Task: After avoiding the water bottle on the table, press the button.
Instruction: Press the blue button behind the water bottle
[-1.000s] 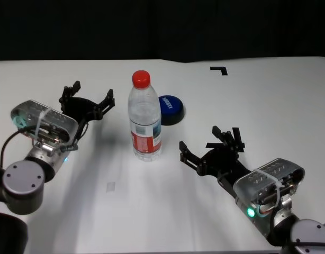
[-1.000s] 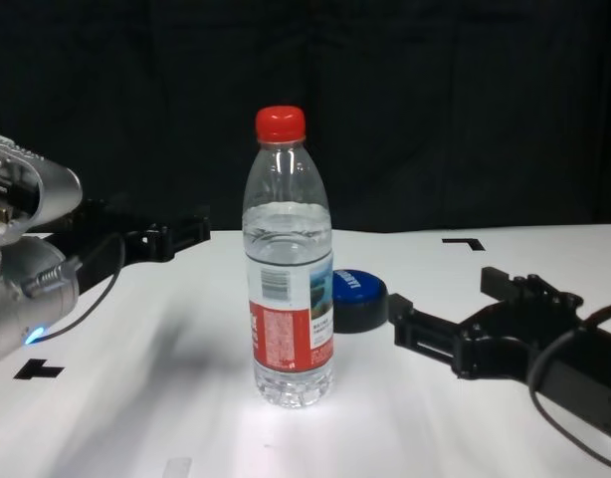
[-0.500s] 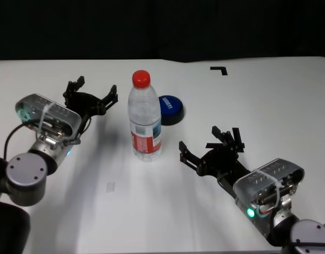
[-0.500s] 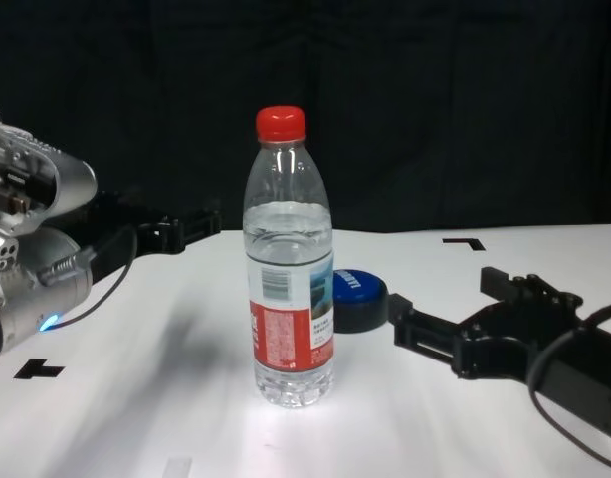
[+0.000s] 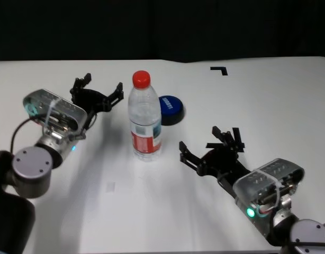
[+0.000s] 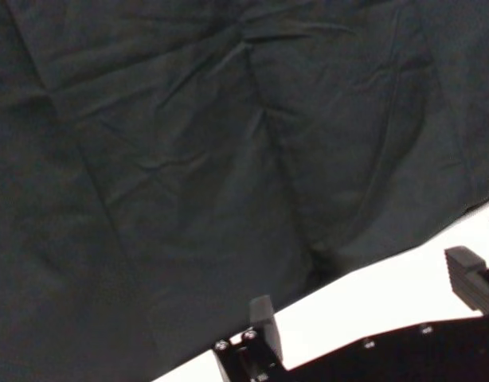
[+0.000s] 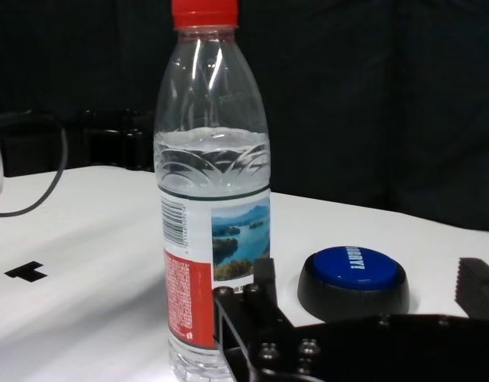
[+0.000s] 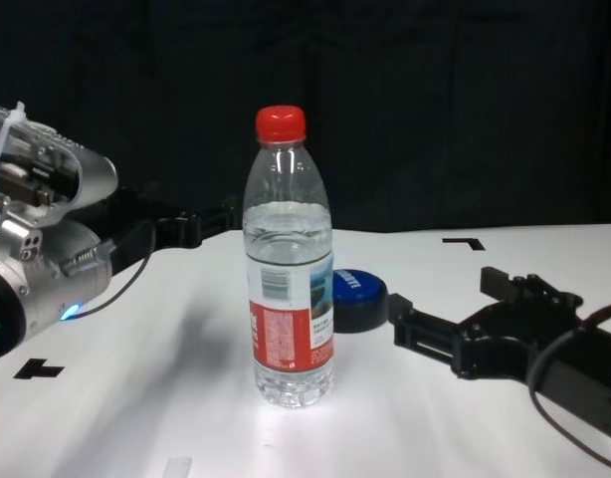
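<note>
Item: low round button (image 5: 171,109) with black base and domed blue top bearing white lettering. It sits flat on the broad white table (image 5: 268,100), dome up, its short axis vertical, just beyond and to the right of the bottle. We judge it rigid and stable. It needs no grasp, only a downward push on the dome's centre.

Obstacle: tall clear plastic water bottle (image 5: 144,117) with a red screw cap and red, white and blue label. It stands upright, long axis vertical, mostly full. We judge it moderately heavy yet top-heavy, smooth-walled and easily toppled by a sideways knock. It is to be passed, not held.

Left gripper (image 5: 98,94): raised at the bottle's left, near its shoulder but apart from it, jaws spread and empty. From the chest view we cannot quite tell how much gap separates it from the bottle.

Right gripper (image 5: 210,150): raised over the table, on the near right of the bottle and button, fingers splayed wide, holding nothing.

Also noted: black corner tape mark (image 5: 219,69) at the far right.
</note>
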